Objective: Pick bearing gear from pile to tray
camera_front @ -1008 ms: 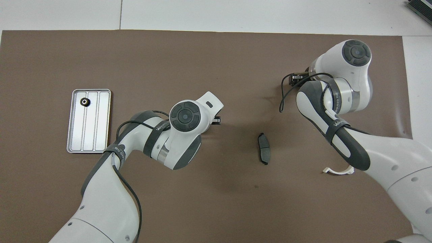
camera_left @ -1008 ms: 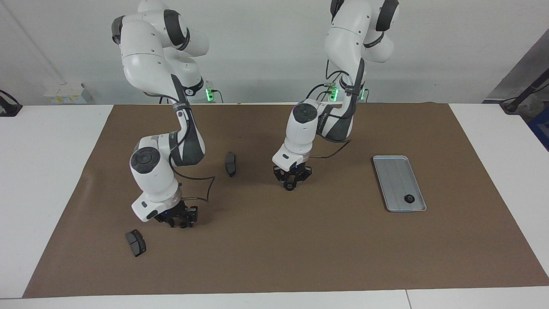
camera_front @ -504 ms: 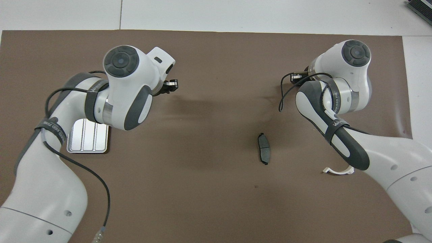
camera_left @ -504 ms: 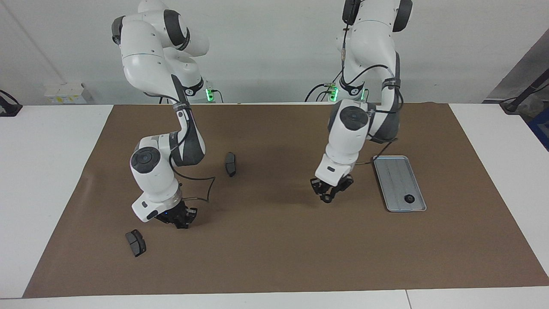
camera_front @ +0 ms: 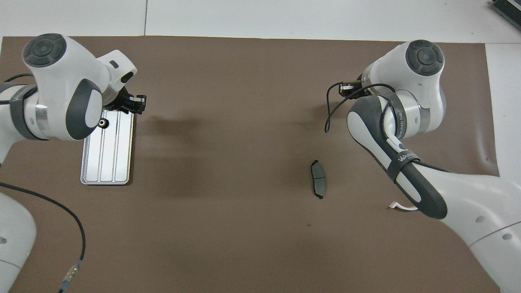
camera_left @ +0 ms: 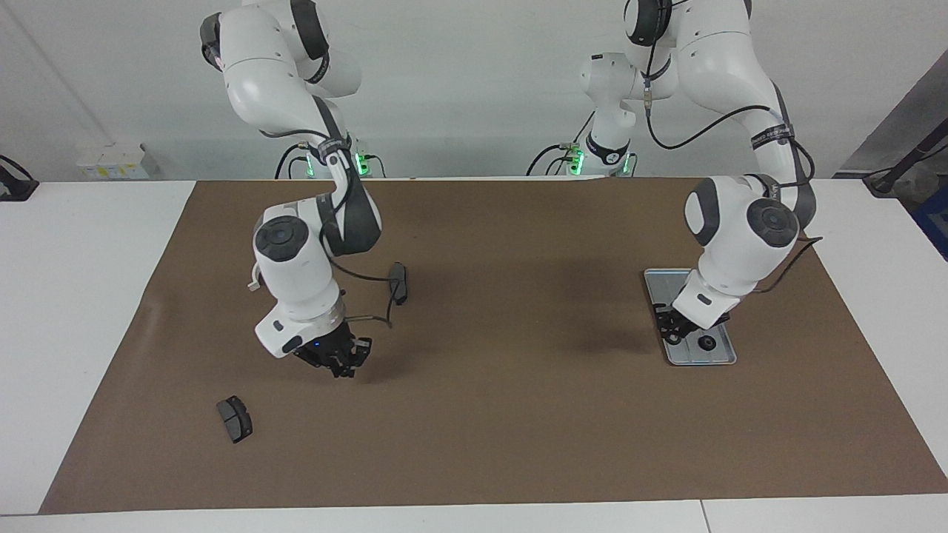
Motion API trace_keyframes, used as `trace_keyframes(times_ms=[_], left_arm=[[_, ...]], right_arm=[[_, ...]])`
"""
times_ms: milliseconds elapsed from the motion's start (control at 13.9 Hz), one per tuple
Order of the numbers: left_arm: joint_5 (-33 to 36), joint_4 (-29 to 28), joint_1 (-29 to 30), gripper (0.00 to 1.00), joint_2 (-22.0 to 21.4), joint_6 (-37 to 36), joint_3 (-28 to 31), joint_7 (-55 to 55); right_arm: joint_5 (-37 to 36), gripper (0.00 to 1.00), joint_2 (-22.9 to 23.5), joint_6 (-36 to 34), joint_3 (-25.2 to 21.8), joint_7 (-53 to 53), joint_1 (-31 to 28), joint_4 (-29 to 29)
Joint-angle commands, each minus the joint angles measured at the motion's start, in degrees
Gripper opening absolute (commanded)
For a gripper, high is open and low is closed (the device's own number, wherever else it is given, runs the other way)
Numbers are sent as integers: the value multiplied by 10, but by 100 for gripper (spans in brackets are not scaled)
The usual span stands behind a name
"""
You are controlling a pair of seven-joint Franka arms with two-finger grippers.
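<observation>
Two dark grey brake-pad-shaped pieces [camera_left: 235, 419] [camera_left: 399, 282] and a white half-ring bracket [camera_front: 401, 206] lie scattered on the brown mat [camera_left: 489, 414] toward the right arm's end, while one small black ring [camera_left: 708, 343] rests in the flat silver-grey metal tray [camera_left: 715, 359] at the left arm's end. The left gripper [camera_left: 672, 333] hangs over the tray just beside that ring, its fingers drawn nearly together; whether they hold anything cannot be told. The right gripper [camera_left: 342, 362] hovers above bare mat with fingertips closed, and any load cannot be made out.
</observation>
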Motion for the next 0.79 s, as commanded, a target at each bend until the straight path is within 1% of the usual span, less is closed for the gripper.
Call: trace_keyframes(times_ms=[0, 144, 216, 288, 432, 504, 648, 720], left_arm=[[-10, -99, 29, 9, -60, 9, -7, 79], [-10, -149, 36, 11, -79, 34, -5, 112], [-10, -178, 38, 14, -89, 51, -5, 122], [-10, -199, 40, 21, -96, 71, -5, 124], [-10, -207, 40, 56, -99, 80, -6, 122], [-10, -205, 40, 71, -101, 80, -6, 121], [-10, -188, 37, 72, -103, 81, -6, 118], [-12, -177, 34, 72, -101, 81, -6, 113]], right_arm=[[3, 0, -9, -7, -2, 98, 49, -5], [2, 0, -9, -1, -1, 161, 78, -4], [2, 0, -8, 3, -1, 199, 101, -4], [1, 0, -6, 4, -2, 225, 120, -3], [1, 0, -6, 5, -2, 261, 146, -2], [1, 0, -3, 7, -1, 284, 159, -3], [-5, 0, 0, 31, -2, 330, 196, -19], [-5, 0, 1, 42, -1, 333, 199, -25]])
